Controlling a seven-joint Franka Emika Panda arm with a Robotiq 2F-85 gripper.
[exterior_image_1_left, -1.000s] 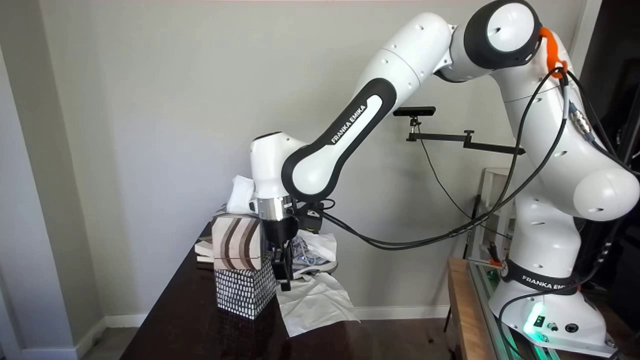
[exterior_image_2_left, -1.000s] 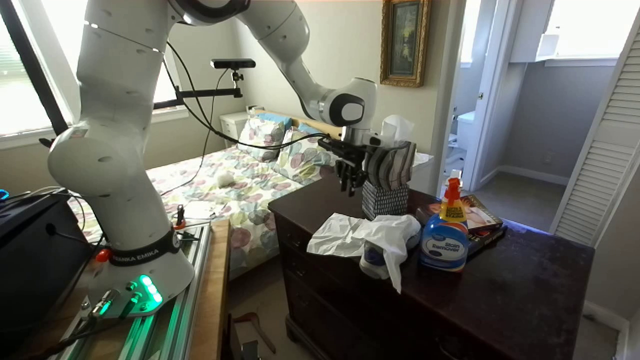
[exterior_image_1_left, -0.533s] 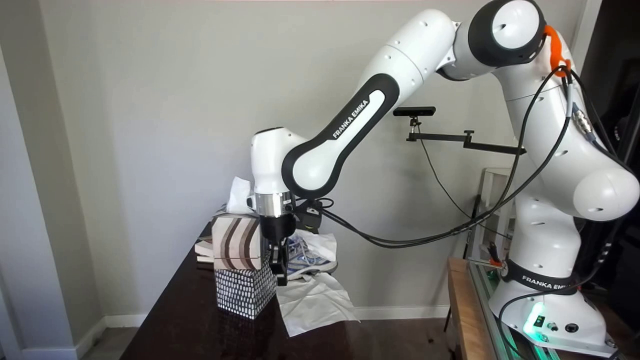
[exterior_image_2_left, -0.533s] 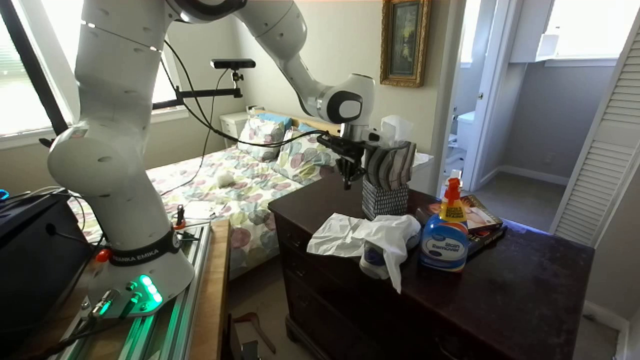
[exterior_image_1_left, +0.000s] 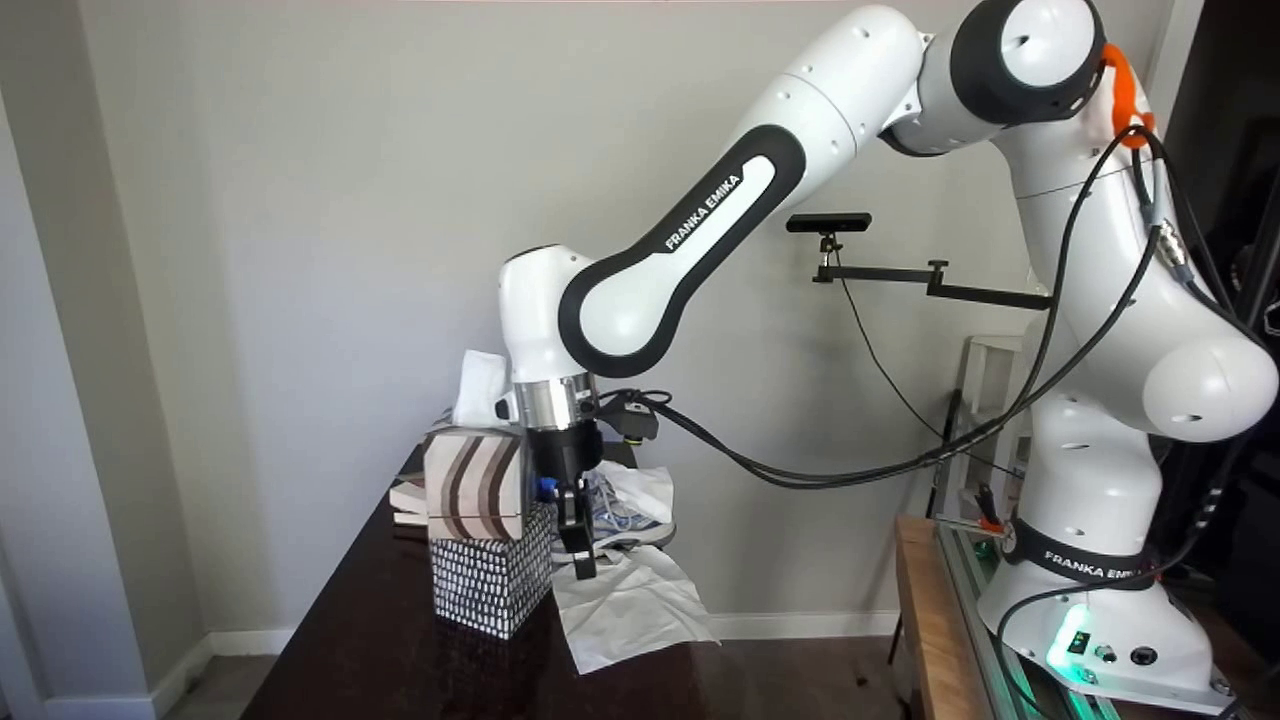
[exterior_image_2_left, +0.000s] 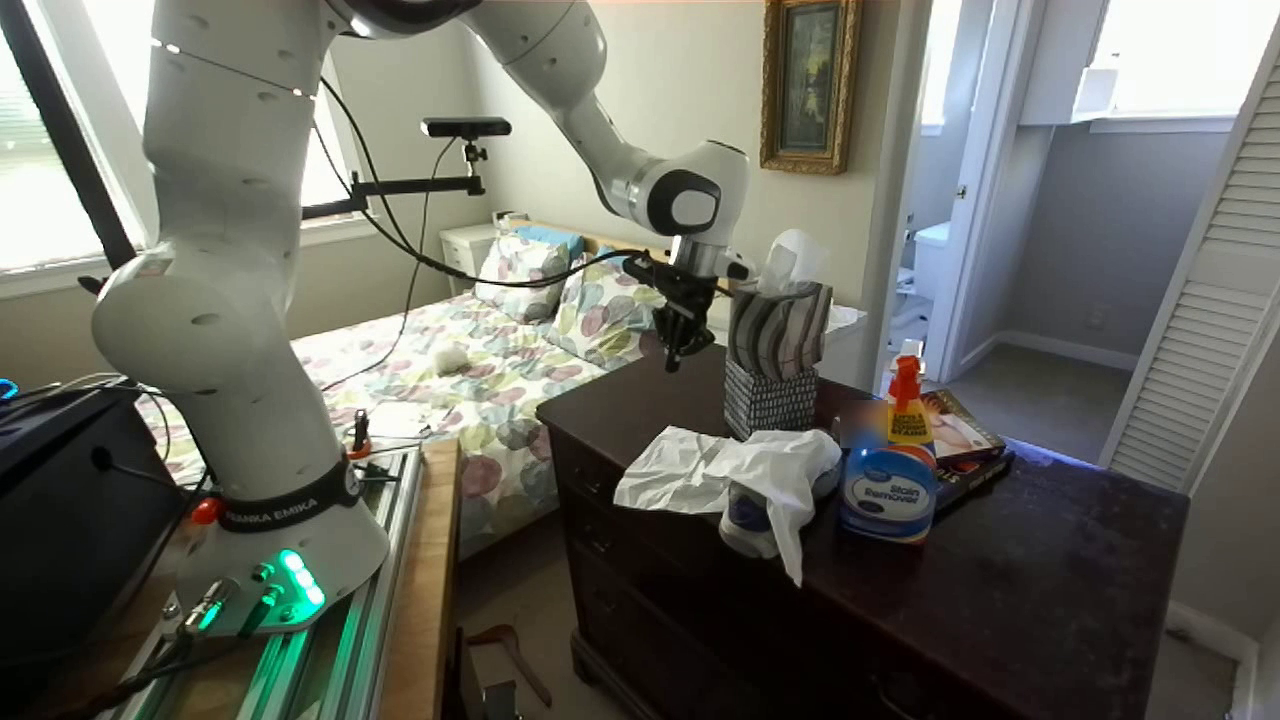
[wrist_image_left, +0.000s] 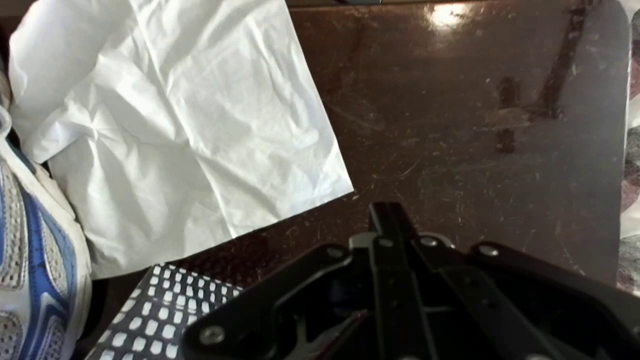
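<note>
Dk dresser (wrist_image_left: 450, 130): jaws closed nr white sheet (wrist_image_left: 200, 125), stain-remover label (exterior_image_2_left: 886, 495) only in an ext. view.

Home bedroom — bed (exterior_image_2_left: 505, 390), dresser (exterior_image_2_left: 1010, 570)

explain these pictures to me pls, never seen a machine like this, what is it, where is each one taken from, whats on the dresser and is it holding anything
The big white jointed machine is a Franka Emika robot arm. It ends in a black gripper, which works like a simple hand. Two pictures are taken from different places outside the robot; the third is taken from its wrist, looking down past the fingers.

On the dark wooden dresser, a striped tissue box sits on a black-and-white patterned box. There is also a blue-and-white sneaker, partly covered by crumpled white paper, a Stain Remover spray bottle and some books.

The gripper holds nothing: its fingers are shut together above the dresser.
</note>
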